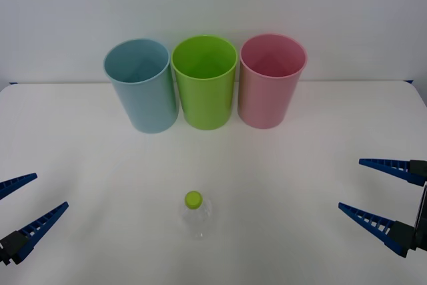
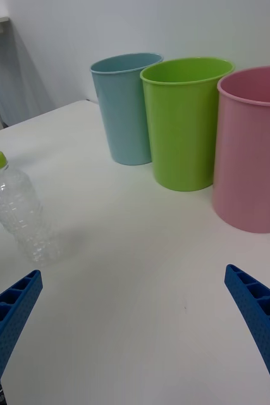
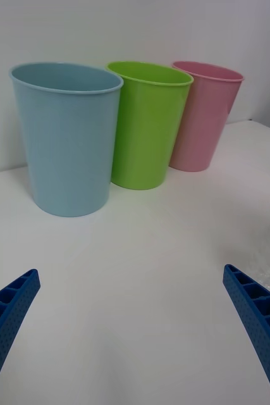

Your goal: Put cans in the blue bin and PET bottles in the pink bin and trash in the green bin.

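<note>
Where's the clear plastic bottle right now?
In the front view, the small clear plastic bottle with lime-green cap stands upright mid-table, alone, nearer the robot than the tall lime-green plastic bin.

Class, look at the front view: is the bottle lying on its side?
No. The bottle stands upright on the table, its green cap on top.

Lighting bright, even, diffuse, from overhead. White table [image 1: 80, 138] near overexposed; surface texture lost. Soft short shadows at the bases of the blue bin [image 1: 141, 85], green bin [image 1: 205, 81] and pink bin [image 1: 271, 79], falling toward the near side. Bottle [image 1: 197, 215] is low-contrast against the table in the front view; a faint grey shadow lies beside it in the right wrist view. No hard glare. Bin walls lean outward in both wrist views: wide-angle distortion. Focus acceptable throughout.
</note>
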Robot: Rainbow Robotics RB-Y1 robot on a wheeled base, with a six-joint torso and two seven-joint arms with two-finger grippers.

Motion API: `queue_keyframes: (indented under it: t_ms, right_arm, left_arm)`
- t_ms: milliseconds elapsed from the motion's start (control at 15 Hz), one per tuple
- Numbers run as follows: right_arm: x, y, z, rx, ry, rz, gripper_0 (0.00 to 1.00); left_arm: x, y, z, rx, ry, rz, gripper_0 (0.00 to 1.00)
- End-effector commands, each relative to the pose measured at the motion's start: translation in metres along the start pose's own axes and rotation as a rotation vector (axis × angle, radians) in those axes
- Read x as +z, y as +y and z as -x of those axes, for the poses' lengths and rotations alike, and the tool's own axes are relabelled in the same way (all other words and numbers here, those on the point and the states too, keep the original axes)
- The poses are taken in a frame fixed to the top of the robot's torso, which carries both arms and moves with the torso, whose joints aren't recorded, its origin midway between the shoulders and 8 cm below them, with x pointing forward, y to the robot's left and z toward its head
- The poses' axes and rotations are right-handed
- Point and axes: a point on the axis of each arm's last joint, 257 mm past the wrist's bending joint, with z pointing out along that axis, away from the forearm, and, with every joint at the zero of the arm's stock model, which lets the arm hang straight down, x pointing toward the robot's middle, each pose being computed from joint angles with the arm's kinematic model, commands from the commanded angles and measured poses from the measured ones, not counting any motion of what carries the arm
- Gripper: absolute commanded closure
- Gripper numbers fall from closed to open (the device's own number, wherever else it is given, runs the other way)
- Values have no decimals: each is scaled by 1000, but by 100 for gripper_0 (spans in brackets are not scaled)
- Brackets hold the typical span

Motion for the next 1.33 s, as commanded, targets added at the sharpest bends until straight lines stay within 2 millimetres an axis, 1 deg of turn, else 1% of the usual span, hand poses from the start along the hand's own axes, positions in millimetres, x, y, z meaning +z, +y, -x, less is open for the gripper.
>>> queue_keyframes:
  t_ms: [67, 933, 1000, 1067, 1133, 1200, 1333]
  right_arm:
    - [0, 0, 0, 0, 0, 0, 0]
    - [0, 0, 0, 0, 0, 0, 0]
    - [0, 0, 0, 0, 0, 0, 0]
    - [0, 0, 0, 0, 0, 0, 0]
    - [0, 0, 0, 0, 0, 0, 0]
    - [0, 0, 0, 0, 0, 0, 0]
    - [0, 0, 0, 0, 0, 0, 0]
  left_arm:
    - [0, 0, 0, 0, 0, 0, 0]
    - [0, 0, 0, 0, 0, 0, 0]
    - [-1, -6, 1, 8, 5, -19, 0]
    - [-2, -7, 1, 9, 7, -27, 0]
    - [-8, -7, 4, 14, 10, -31, 0]
    - [-10, -11, 3, 5, 15, -44, 0]
    - [-13, -13, -4, 73, 23, -55, 0]
